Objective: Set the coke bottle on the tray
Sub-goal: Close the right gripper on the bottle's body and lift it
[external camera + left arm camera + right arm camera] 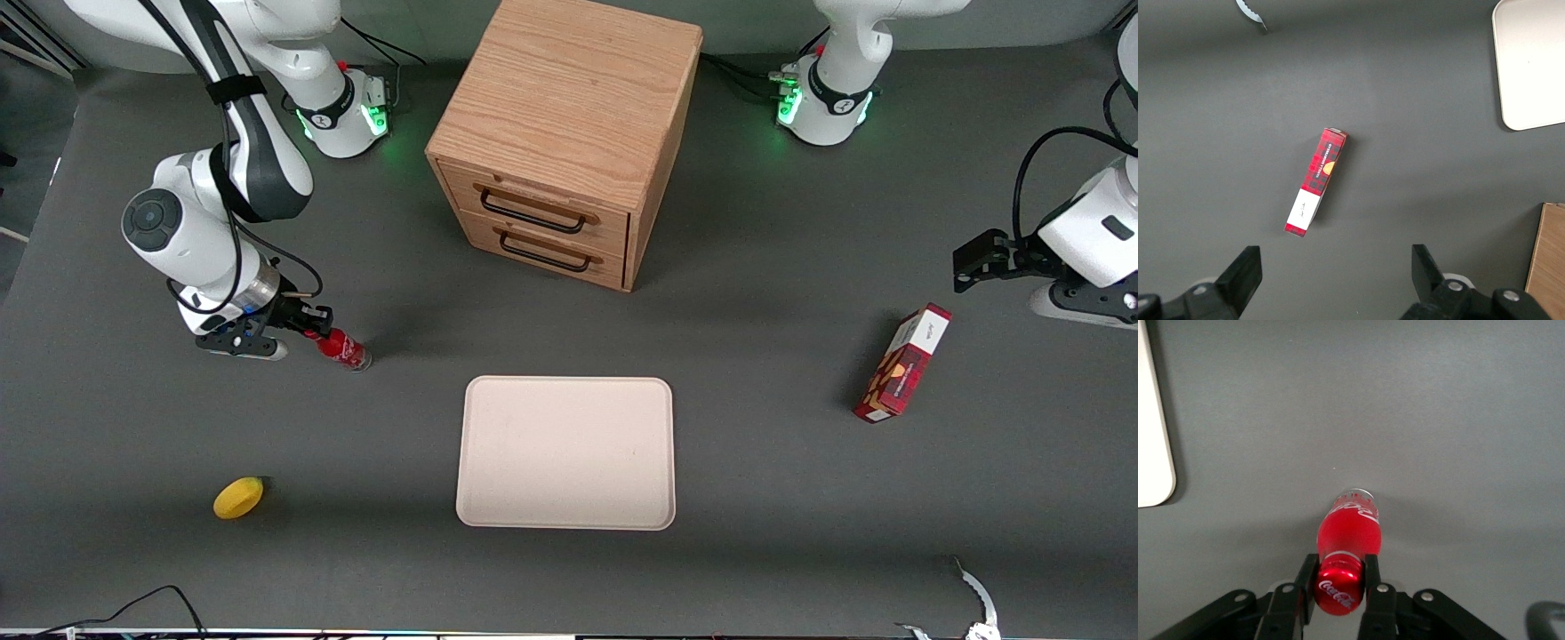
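The coke bottle [341,348] is small, with a red cap, a red label and a clear base. My right gripper [313,327] is shut on its cap and neck, toward the working arm's end of the table. In the right wrist view the two black fingers [1306,573] press on both sides of the bottle [1350,530] just below the cap, and the gripper [1339,575] holds it with the base pointing down at the grey table. The bottle leans in the front view. The cream tray [566,452] lies flat nearer the front camera, in the table's middle; its corner shows in the wrist view [1153,453].
A wooden two-drawer cabinet [562,142] stands farther from the front camera than the tray. A yellow lemon [238,497] lies nearer the camera than the gripper. A red carton [902,362] lies toward the parked arm's end.
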Action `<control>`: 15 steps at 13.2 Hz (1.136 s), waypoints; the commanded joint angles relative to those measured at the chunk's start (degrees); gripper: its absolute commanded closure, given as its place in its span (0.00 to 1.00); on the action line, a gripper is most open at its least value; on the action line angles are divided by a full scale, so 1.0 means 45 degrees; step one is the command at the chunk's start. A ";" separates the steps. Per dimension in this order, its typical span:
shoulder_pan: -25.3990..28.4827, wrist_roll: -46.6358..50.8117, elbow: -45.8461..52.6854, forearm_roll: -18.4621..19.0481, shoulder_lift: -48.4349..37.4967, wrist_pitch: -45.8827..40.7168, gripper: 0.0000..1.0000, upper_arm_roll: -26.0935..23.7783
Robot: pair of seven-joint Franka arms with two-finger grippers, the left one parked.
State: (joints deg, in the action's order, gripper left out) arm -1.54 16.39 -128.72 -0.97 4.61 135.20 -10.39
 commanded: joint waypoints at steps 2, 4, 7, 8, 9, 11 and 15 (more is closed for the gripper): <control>0.0089 -0.0145 0.2929 0.0430 -0.0517 -0.3685 1.00 -0.0075; 0.0050 -0.0963 0.5836 0.0450 -0.0323 -0.6632 1.00 0.0081; 0.0127 -0.0891 1.0152 0.0334 0.0688 -1.0015 1.00 -0.0093; 0.0244 -0.0522 1.1675 0.0294 0.1409 -1.0973 1.00 -0.0133; 0.0458 0.0120 1.3276 0.0332 0.2364 -1.1910 1.00 -0.0462; 0.0616 0.2282 1.6054 0.0449 0.4376 -1.2602 1.00 -0.1573; 0.1766 0.6056 1.6925 0.2201 0.6684 -1.0637 1.00 -0.2670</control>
State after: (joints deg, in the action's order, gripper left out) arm 3.52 36.04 -59.58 3.81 26.94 85.36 -20.35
